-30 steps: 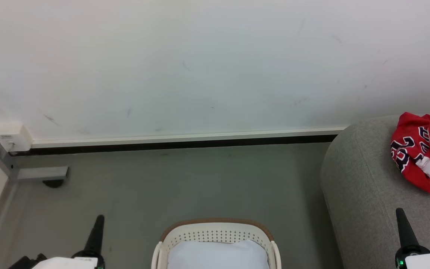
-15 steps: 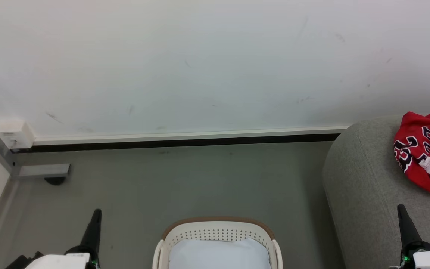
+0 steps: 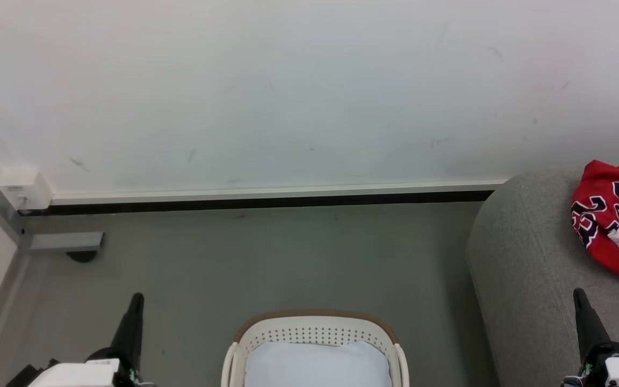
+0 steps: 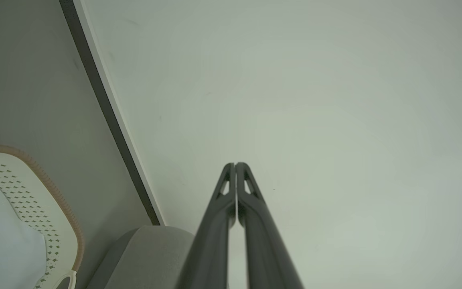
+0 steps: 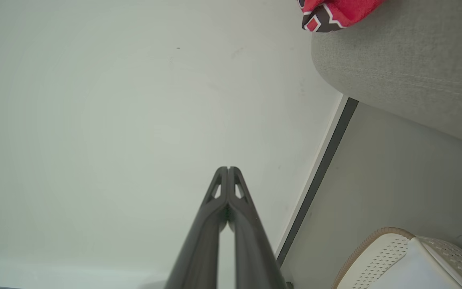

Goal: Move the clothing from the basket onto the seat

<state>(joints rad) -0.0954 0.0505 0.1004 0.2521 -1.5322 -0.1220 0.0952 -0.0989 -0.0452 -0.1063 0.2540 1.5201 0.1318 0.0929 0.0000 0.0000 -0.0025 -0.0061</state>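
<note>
The red jersey (image 3: 618, 215) lies crumpled on the grey sofa (image 3: 524, 269) at the right edge of the head view; a corner of the jersey (image 5: 335, 12) and the sofa (image 5: 407, 64) also show in the right wrist view. The cream basket (image 3: 315, 336) sits at the bottom centre, holding a pale white sheet (image 3: 315, 365). My left gripper (image 3: 136, 298) is shut and empty at the lower left, its fingertips pressed together (image 4: 236, 164). My right gripper (image 3: 578, 293) is shut and empty over the sofa's front, well below the jersey, tips together (image 5: 227, 168).
A white wall (image 3: 288, 91) with a dark baseboard (image 3: 256, 204) runs behind the grey floor (image 3: 261, 258). A white socket box (image 3: 22, 185) and a metal frame foot (image 3: 62, 243) stand at the left. The basket rim (image 4: 50, 192) shows in the left wrist view.
The whole head picture has drifted slightly right and up, so the camera has moved. Both grippers stay shut and sit a little higher in view. The jersey rests unmoved on the sofa.
</note>
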